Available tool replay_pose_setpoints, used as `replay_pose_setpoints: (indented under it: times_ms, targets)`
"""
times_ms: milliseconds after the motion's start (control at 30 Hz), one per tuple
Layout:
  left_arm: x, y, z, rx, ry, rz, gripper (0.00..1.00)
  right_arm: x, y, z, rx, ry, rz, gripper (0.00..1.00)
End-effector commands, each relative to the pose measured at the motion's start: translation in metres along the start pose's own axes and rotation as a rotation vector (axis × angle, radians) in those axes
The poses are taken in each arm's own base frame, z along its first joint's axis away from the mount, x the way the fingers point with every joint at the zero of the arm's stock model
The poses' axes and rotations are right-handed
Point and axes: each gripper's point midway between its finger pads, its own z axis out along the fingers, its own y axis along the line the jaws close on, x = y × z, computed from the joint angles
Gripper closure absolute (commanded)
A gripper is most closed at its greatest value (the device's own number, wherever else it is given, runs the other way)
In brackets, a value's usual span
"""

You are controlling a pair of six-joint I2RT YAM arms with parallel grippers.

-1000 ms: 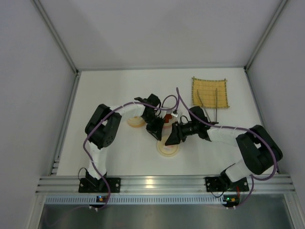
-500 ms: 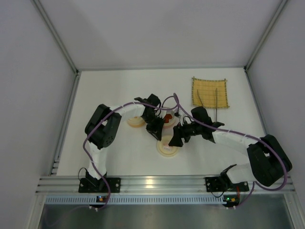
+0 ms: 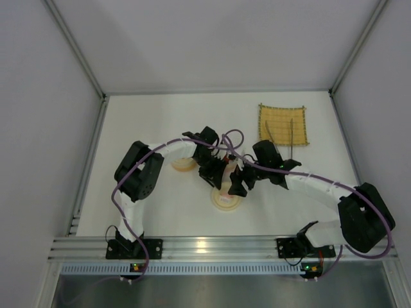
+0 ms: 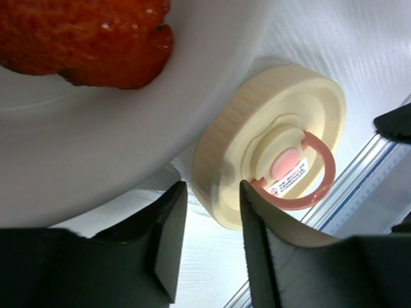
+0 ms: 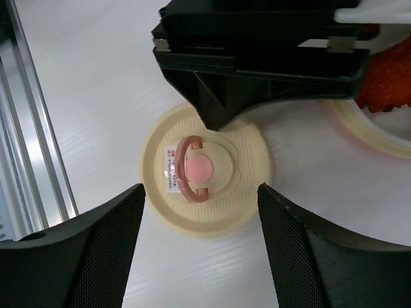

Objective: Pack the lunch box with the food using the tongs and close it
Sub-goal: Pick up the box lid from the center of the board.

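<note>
White table (image 3: 154, 115), tongs (image 3: 292, 140) only overhead

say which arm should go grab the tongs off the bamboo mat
Right, likely: the tongs lie on the bamboo mat on its side, and the right gripper is open and empty.

The lunch box's cream round lid (image 5: 205, 170) lies flat on the table (image 5: 96, 77), its pink ring handle (image 5: 182, 154) standing up on top. I see a red-orange food piece (image 4: 83, 38) in a pale dish (image 4: 96, 141) just beside it. The slim tongs (image 3: 291, 138) lie on the yellow mat (image 3: 282, 115), well apart.
</note>
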Motion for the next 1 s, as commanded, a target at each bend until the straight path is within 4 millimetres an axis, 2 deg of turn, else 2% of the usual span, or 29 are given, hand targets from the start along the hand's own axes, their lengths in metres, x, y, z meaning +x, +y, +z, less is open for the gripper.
replay_pose_setpoints:
  times_ms: [0, 67, 233, 633, 967]
  targets:
    - [0.019, 0.028, 0.018, -0.085, 0.065, 0.005, 0.53, -0.006, 0.019, -0.004, -0.044, 0.038, -0.217, 0.3]
    - [0.018, 0.026, 0.018, -0.079, 0.061, 0.008, 0.51, -0.002, 0.032, -0.001, -0.069, 0.059, -0.272, 0.3]
    - [0.015, 0.024, 0.014, -0.078, 0.047, 0.02, 0.5, 0.006, 0.042, 0.008, -0.07, 0.089, -0.331, 0.31]
    - [0.011, 0.012, -0.003, -0.062, 0.01, 0.071, 0.48, 0.007, 0.022, 0.029, -0.03, 0.13, -0.361, 0.36]
    - [0.012, 0.012, -0.004, -0.06, 0.008, 0.072, 0.47, 0.001, 0.019, 0.045, -0.036, 0.144, -0.375, 0.46]
